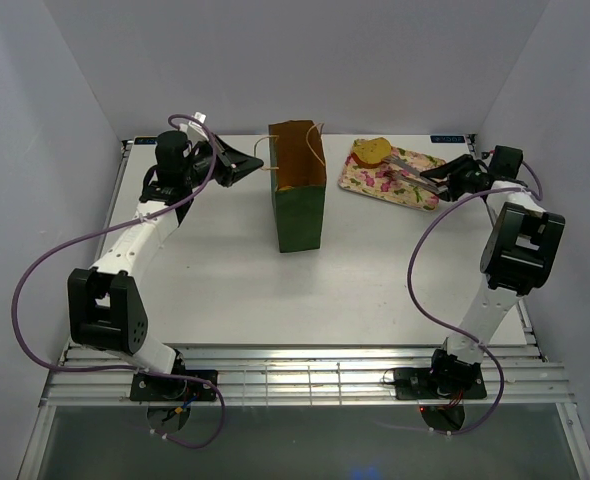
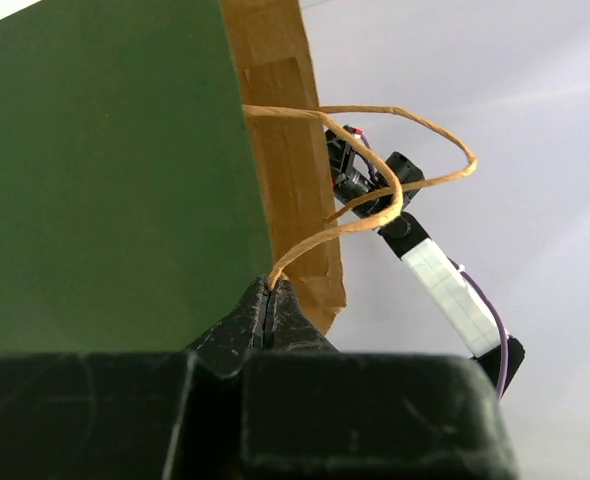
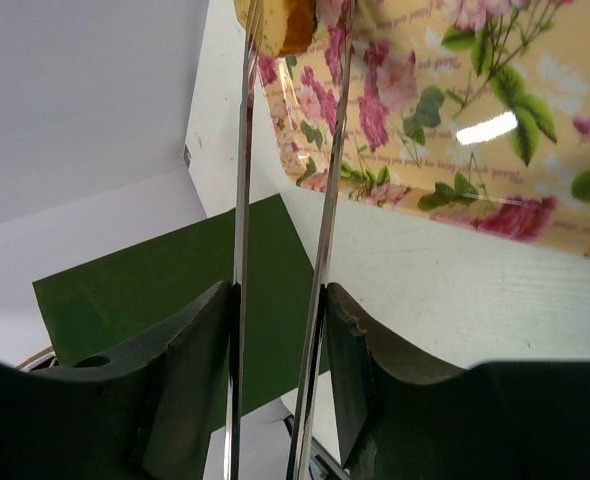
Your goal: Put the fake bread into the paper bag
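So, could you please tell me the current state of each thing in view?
paper bag, standing upright, mouth open.
bag handle, pinched by the left pincer.
left pincer, shut on the bag handle.
right pincer, shut on the tongs.
tongs, blades apart, tips at the fake bread.
fake bread, on the floral tray, not yet bagged.
floral tray, flat on the table.

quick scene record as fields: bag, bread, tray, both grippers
paper bag: upright mid-table, mouth open upward
left gripper: shut on bag handle
right gripper: shut on metal tongs
tongs tips: either side of the bread piece on the tray
fake bread: one piece visible, at the tray's far end
floral tray: flat on table, right of bag, apart from it
bag contents: cannot tell
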You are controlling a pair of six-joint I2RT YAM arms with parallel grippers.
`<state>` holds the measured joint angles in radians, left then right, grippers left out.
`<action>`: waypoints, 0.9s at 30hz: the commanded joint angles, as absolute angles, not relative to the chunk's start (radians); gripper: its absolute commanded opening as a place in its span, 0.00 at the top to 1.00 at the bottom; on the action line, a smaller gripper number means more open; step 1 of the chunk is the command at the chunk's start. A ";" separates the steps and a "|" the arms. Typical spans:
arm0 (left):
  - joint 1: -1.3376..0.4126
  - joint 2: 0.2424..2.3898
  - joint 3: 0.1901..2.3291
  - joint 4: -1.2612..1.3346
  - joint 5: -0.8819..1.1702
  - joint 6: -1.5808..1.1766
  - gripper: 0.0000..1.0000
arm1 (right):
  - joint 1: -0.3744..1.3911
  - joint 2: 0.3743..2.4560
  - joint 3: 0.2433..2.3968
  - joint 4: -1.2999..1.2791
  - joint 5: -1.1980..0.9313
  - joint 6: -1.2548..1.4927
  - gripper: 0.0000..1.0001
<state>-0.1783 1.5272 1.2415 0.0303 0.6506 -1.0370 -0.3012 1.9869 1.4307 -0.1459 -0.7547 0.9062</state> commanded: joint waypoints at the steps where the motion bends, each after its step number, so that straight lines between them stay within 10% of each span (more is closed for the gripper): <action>1: -0.175 1.548 1.273 0.026 0.649 -1.035 1.00 | -0.305 2.034 1.489 -0.035 -0.799 0.902 0.53; 27: -0.173 1.594 1.328 -0.021 0.644 -1.015 1.00 | -0.295 2.266 1.683 0.071 -0.914 0.922 0.56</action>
<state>-0.1783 1.5974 1.2972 -0.0048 0.6491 -1.0290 -0.3004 2.2482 1.6245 0.0265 -0.8658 0.9192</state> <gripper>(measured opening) 0.018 0.447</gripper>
